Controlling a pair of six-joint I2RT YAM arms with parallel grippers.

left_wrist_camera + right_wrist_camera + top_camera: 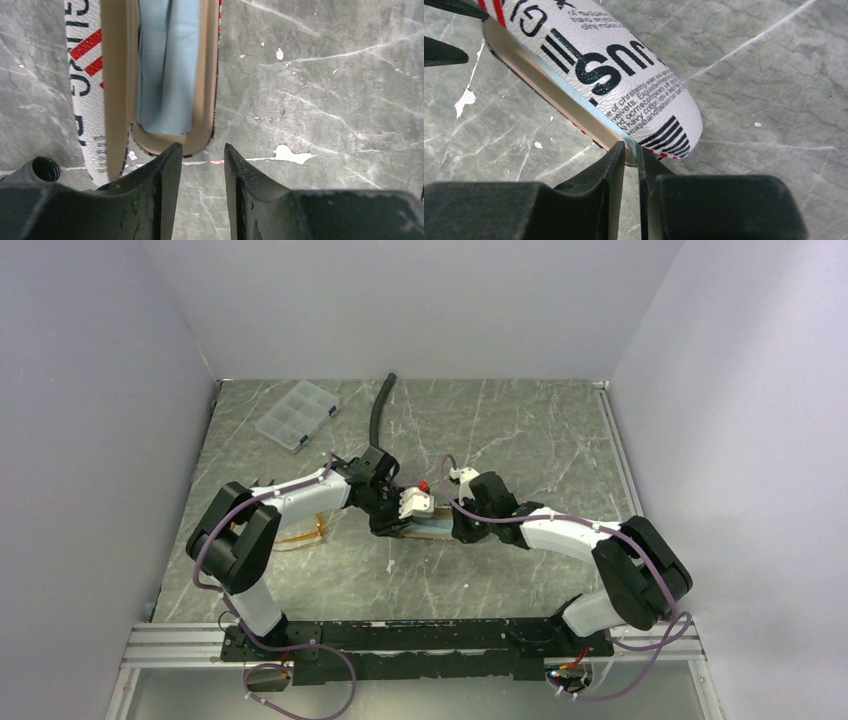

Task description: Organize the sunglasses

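The sunglasses (pixel 303 534) show only as thin orange arms on the table, under my left forearm. The white printed pouch (pixel 420 514) lies between both grippers at the table's middle. In the left wrist view the pouch (pixel 115 75) gapes, showing tan lining and a light-blue cloth (pixel 167 65) inside. My left gripper (pixel 202 150) is open and empty, just short of the pouch's rounded end. My right gripper (pixel 631 150) has its fingers slightly parted, with the lip of the pouch (pixel 624 65) between the tips.
A clear compartment box (pixel 295 412) sits at the back left, and a black hose (pixel 380 410) runs down from the back wall, its open end (pixel 42 169) near my left fingers. Grey walls close in both sides. A metal rail (pixel 400 640) runs along the near edge.
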